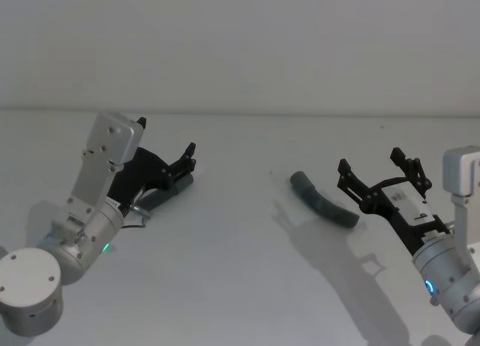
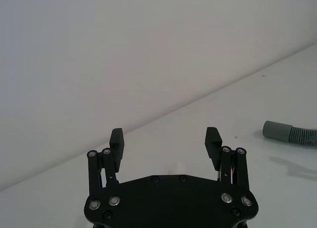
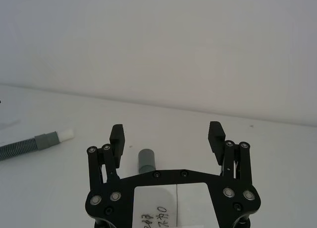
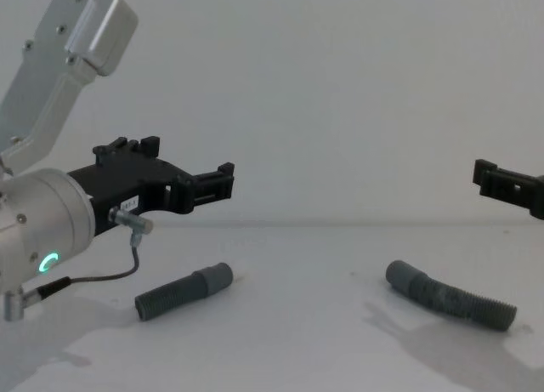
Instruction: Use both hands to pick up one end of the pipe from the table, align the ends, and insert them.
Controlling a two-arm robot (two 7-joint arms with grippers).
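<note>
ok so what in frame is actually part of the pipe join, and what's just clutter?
Job:
- shorter pipe piece, white-tipped cuff
- longer pipe piece, open grey socket
- left gripper, open, above the shorter piece
- right gripper, open, near the longer piece
- table

Not the job:
- cable hanging off the left arm
- wall behind

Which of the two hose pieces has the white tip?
The shorter, straight piece beneath the left tool; the longer, bent piece ends in a plain grey cuff.

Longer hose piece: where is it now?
In the head view the longer hose piece lies on the right side of the table, under the open right claw.
</note>
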